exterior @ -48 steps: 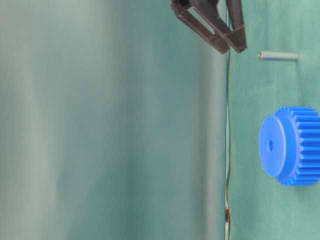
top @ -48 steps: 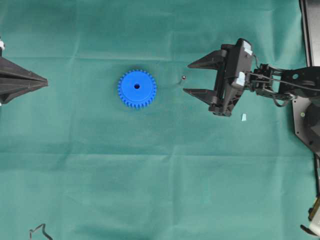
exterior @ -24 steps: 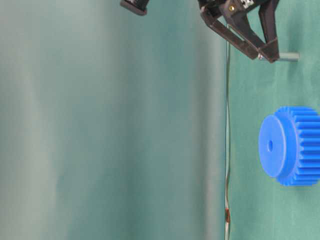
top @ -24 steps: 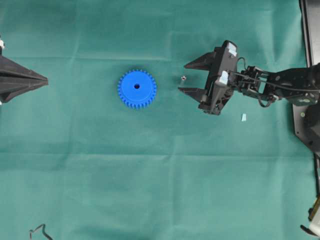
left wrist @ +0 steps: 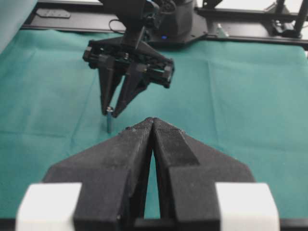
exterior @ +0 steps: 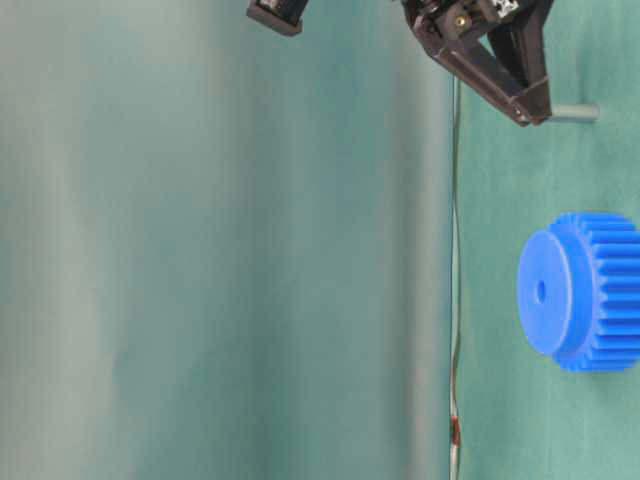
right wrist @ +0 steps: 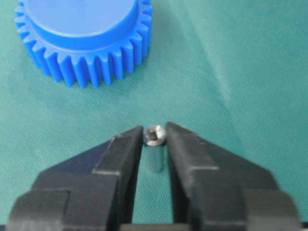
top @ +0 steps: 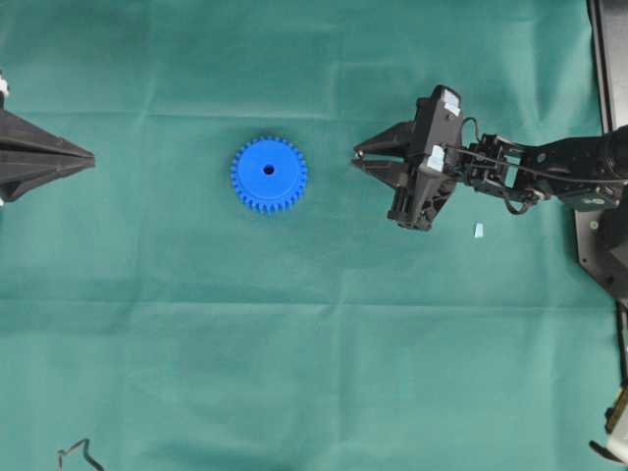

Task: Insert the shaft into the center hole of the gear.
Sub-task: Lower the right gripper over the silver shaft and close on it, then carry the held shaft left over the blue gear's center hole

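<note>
The bright blue gear [top: 269, 175] lies flat on the green cloth, and its center hole [top: 269, 170] shows dark in the middle of its face. The shaft [right wrist: 154, 144], a tiny silvery pin, stands upright on the cloth to the gear's right. My right gripper [top: 357, 159] is shut on the shaft, with both fingertips against its shiny top end [right wrist: 154, 134]. The table-level view shows the shaft [exterior: 575, 113] poking out past the fingertips, apart from the gear [exterior: 590, 292]. My left gripper [top: 91, 157] rests shut and empty at the far left.
A small pale blue scrap [top: 478, 231] lies on the cloth behind the right gripper. A bent wire piece [top: 78, 454] sits at the bottom left corner. The right arm's black base [top: 599, 226] lines the right edge.
My right gripper moved left until its fingers stood on both sides of the shaft, then its jaws closed from wide open onto the pin. The left arm and the gear stayed still.
</note>
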You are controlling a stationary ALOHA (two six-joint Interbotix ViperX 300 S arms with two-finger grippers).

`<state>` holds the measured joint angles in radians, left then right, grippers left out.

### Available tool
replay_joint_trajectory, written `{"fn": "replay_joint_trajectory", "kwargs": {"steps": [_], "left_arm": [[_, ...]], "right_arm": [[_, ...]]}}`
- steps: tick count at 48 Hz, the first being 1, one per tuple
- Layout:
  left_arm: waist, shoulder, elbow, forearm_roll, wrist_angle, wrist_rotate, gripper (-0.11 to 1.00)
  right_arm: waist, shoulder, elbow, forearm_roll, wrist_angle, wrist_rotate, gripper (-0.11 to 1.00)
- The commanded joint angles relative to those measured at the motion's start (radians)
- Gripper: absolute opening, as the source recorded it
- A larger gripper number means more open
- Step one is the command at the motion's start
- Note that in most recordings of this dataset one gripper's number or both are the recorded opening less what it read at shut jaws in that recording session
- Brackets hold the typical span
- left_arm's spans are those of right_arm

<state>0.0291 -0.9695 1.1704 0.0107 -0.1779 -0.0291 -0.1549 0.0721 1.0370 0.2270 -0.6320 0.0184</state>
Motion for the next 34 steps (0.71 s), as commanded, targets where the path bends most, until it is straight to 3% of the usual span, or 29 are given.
{"fn": "replay_joint_trajectory", "kwargs": {"steps": [1, 21, 34], "left_arm": [[0.006, 0.005, -0.023, 0.003, 0.0, 0.0, 0.0], [0.011, 0.006, -0.023, 0.003, 0.008, -0.002, 0.0], [0.014, 0.006, -0.025, 0.003, 0.008, -0.002, 0.0]], "right_arm": [[0.003, -0.009, -0.012, 0.002, -0.009, 0.003, 0.19], [0.0, -0.032, -0.015, 0.003, -0.003, 0.003, 0.18], [-0.006, -0.164, -0.028, 0.002, 0.117, -0.012, 0.18]]}}
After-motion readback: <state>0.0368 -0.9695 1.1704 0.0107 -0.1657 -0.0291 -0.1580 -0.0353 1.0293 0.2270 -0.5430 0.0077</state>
